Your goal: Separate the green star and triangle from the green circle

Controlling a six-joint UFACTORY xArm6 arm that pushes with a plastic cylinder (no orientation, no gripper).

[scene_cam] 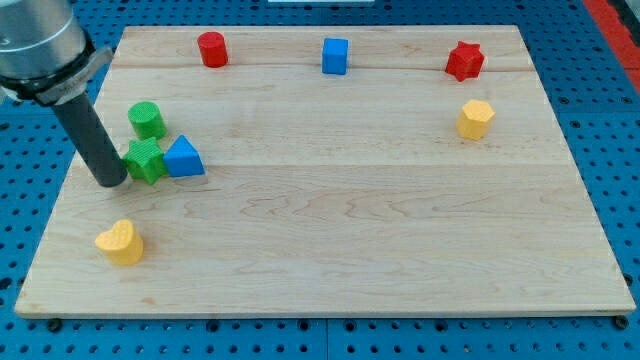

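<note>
Tip: my tip (111, 182) rests on the board at the view's left, touching or just beside the green star, at the star's 9 o'clock.
Hold: the rod is bare, with no fingers to open or close, and it has hold of nothing.
Green star (146, 160): just at 3 o'clock of my tip, with the triangle touching its right side.
Triangle (184, 158): blue, at 3 o'clock of the green star.
Green circle (147, 120): at 12 o'clock of the green star, very near it; whether the two touch I cannot tell.
Yellow heart (121, 242): at 6 o'clock of my tip, well apart, near the board's lower left corner.
Red cylinder (212, 49): near the top edge, at 1 o'clock of the green circle.
Blue cube (335, 55): top edge, near the middle.
Red star (465, 61): top right.
Yellow block (476, 119): at 6 o'clock of the red star, near it; shape unclear.
Board (360, 220): pale wood, lying on a blue perforated surface (620, 150).
</note>
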